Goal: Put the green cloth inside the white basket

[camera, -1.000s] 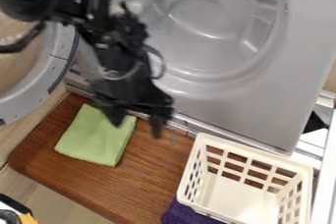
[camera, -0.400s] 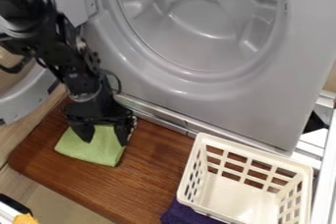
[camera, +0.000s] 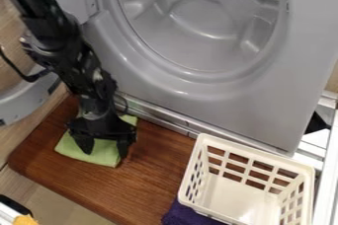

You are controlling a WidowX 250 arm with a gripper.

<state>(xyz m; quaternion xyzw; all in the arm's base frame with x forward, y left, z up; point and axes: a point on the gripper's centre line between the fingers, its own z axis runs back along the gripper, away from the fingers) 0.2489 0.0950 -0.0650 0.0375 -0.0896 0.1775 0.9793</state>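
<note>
Upper arm (camera: 29, 2): we see a straight black beam, well above the gripper (camera: 104, 151).
Joint (camera: 56, 51): we see chunky black housings above the gripper.
Cables: we spot black loops, one (camera: 27, 79) up and left of the gripper, another (camera: 125, 103) just above it.
Fingers (camera: 84, 142): we see two, black, tapered.

We see fairly bright, soft light over the scene, though we cannot tell its source. Pale highlights curve along the hollows and round rim of the grey machine (camera: 264, 100), and a thin shine runs down the metal strip (camera: 158, 117). Glare turns the floor of the basket (camera: 254, 153) nearly white. The tabletop (camera: 132, 189) darkens toward its upper left. The arm (camera: 66, 51) reads as deep black, broken by small glints.
</note>
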